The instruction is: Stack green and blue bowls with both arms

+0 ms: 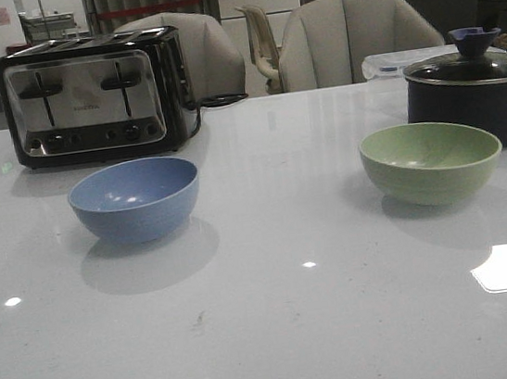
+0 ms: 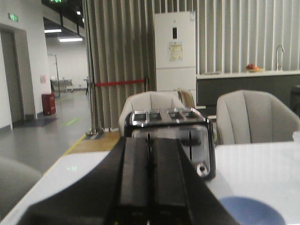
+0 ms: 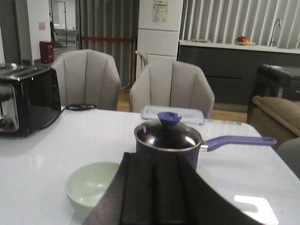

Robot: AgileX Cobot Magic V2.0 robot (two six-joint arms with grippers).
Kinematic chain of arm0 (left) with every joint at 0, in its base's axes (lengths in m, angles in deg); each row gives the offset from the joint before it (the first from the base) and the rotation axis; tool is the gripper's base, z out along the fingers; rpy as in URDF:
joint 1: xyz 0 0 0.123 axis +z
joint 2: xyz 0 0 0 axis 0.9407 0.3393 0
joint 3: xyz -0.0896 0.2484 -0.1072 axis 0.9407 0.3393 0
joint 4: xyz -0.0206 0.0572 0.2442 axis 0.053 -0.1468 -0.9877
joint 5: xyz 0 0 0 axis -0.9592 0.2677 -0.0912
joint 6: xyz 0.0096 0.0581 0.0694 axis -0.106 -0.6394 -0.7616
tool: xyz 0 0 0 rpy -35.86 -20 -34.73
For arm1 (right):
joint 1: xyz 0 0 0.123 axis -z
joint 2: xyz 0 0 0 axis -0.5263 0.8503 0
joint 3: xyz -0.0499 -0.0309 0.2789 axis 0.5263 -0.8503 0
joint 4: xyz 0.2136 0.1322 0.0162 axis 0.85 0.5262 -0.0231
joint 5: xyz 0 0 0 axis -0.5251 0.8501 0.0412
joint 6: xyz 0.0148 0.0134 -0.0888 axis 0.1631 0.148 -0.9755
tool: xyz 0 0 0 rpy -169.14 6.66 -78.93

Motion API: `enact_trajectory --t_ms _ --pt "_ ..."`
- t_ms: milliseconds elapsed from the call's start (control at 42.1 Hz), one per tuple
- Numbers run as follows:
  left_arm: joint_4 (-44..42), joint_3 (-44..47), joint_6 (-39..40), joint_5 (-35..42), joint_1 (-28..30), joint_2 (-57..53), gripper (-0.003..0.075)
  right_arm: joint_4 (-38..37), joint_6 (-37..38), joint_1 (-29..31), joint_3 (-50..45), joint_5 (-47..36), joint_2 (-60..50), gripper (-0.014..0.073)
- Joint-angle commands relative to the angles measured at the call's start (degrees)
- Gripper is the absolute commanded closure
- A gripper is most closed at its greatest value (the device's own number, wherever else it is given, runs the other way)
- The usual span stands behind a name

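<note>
The dusty blue bowl [image 1: 135, 199] stands upright on the white table, left of centre, in front of the toaster. The pale green bowl [image 1: 431, 161] stands upright on the right, just in front of the navy pot. Both bowls are empty and well apart. No arm shows in the front view. In the left wrist view my left gripper [image 2: 150, 140] is shut with nothing in it, and part of the blue bowl [image 2: 253, 213] shows beside it. In the right wrist view my right gripper [image 3: 154, 157] is shut and empty, with the green bowl [image 3: 89, 187] beside it.
A black and chrome toaster [image 1: 96, 96] with its cord stands at the back left. A dark navy pot [image 1: 474, 90] with a glass lid and long handle [image 3: 241, 140] sits at the back right, close behind the green bowl. Chairs [image 1: 350, 36] line the table's far edge.
</note>
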Motion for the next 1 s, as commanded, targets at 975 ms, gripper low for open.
enact_trajectory --t_ms 975 --pt "1.4 -28.8 0.3 -30.4 0.2 28.8 0.0615 0.1 -0.4 0.0 23.5 17.6 41.5 0.0494"
